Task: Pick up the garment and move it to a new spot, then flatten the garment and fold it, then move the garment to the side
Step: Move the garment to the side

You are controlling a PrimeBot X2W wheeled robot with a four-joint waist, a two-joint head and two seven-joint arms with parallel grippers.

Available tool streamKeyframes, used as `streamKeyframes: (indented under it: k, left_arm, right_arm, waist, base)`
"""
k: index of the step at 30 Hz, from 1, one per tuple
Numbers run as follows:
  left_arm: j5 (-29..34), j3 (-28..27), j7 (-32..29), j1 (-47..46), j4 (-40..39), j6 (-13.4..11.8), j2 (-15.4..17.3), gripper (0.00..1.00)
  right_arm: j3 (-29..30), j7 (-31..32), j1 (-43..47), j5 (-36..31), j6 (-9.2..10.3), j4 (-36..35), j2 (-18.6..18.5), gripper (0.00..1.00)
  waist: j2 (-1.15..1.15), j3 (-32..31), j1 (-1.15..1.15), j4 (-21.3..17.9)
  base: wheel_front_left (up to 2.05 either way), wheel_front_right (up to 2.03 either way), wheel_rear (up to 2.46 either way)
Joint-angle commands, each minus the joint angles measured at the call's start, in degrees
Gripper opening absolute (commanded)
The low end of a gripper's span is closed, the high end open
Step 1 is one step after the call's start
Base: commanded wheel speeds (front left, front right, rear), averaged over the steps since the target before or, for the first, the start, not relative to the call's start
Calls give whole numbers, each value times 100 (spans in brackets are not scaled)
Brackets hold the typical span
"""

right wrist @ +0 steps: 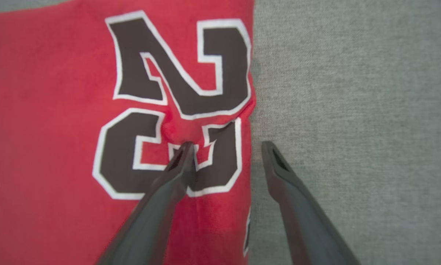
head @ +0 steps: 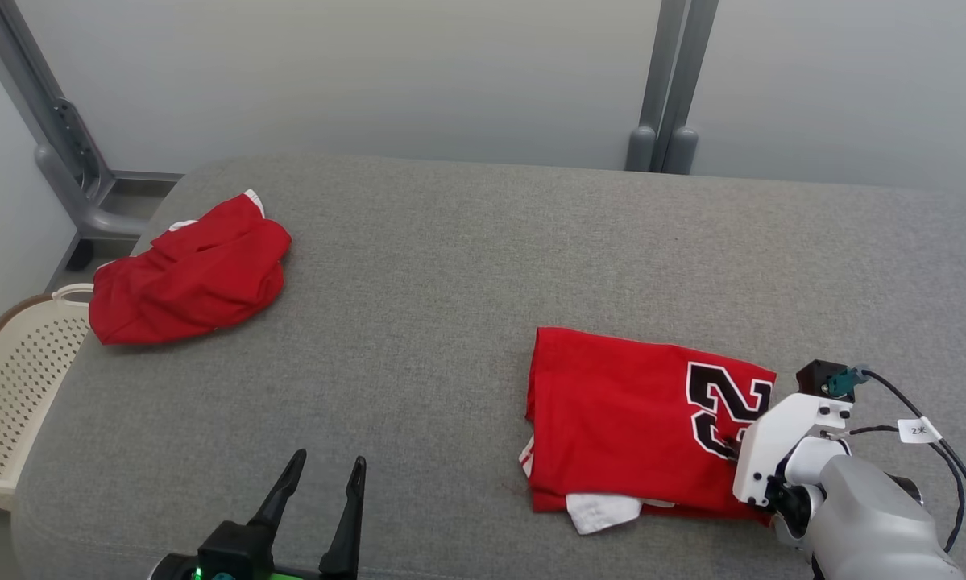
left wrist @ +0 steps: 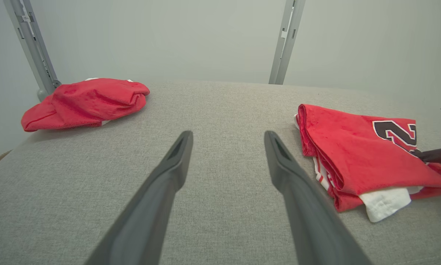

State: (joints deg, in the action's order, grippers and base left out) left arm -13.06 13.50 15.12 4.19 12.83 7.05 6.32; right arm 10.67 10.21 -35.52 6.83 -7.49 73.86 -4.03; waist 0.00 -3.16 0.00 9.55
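Gray surface (head: 466, 266) carries the folded red jersey (head: 619, 411) at front right. The fold looks done, so this is likely the move-aside step. Right tool (right wrist: 227, 147) angles down, unclenched, straddling the jersey's right edge, one finger on the number. Next it needs a pinch through all layers. Left tool (head: 328, 459) idle, spread.

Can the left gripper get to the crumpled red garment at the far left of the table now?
Probably yes: the left gripper is open, and only bare grey table lies between it and the crumpled red garment.
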Motion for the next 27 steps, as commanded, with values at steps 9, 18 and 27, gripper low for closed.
streamKeyframes:
  k: [9, 18, 27]
  left_arm:
    - [21, -68, 6, -44, -45, 0, 1, 100]
    - [27, -85, 6, -60, -94, -9, -81, 100]
    - [104, 2, 6, -267, -244, 20, -97, 100]
  right_arm:
    - [589, 6, 140, -708, 6, -184, -5, 0]
    - [1267, 327, 206, -1736, 5, -1291, -57, 0]
    - [1676, 779, -84, -2555, 5, -2447, -144, 0]
  waist:
    - [0, 6, 0, -97]
    - [0, 43, 0, -497]
    - [0, 427, 0, -889]
  base:
    - [0, 0, 0]
    - [0, 0, 0]
    - [0, 0, 0]
